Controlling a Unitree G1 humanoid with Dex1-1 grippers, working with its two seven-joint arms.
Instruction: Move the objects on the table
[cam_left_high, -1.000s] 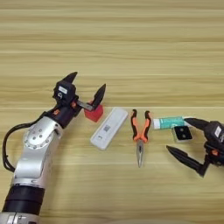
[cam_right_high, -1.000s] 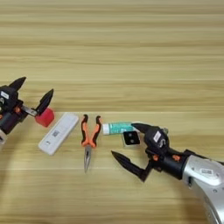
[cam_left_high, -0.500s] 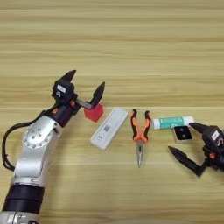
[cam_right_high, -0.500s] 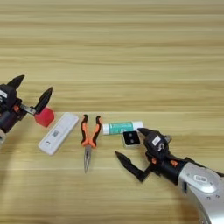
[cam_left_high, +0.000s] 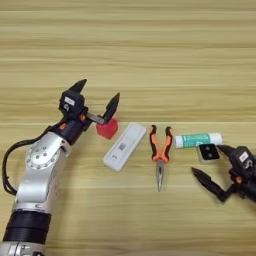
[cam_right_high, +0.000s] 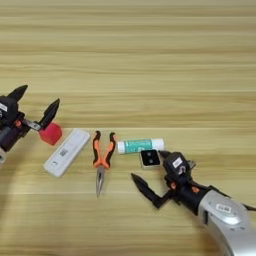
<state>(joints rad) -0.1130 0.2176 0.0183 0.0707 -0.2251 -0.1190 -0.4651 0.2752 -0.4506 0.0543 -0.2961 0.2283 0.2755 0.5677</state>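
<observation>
The left end effector (cam_left_high: 96, 100) stays released, its fingers splayed just above and left of the red cube (cam_left_high: 107, 129). The right end effector (cam_right_high: 152, 175), also released, has drawn back nearer than the black-topped block (cam_right_high: 150, 158), leaving everything untouched on the desk (cam_left_high: 150, 50).

Both views: we look steeply down from head height onto the table (cam_left_high: 150, 45), planks running side to side, wood filling each frame. Fairly close range. Left eye view reaches further left, taking in the whole left arm; right eye view reaches further right, showing more of the right arm. We share the middle row: orange-handled pliers (cam_left_high: 160, 152), green-white tube (cam_right_high: 140, 145).
</observation>
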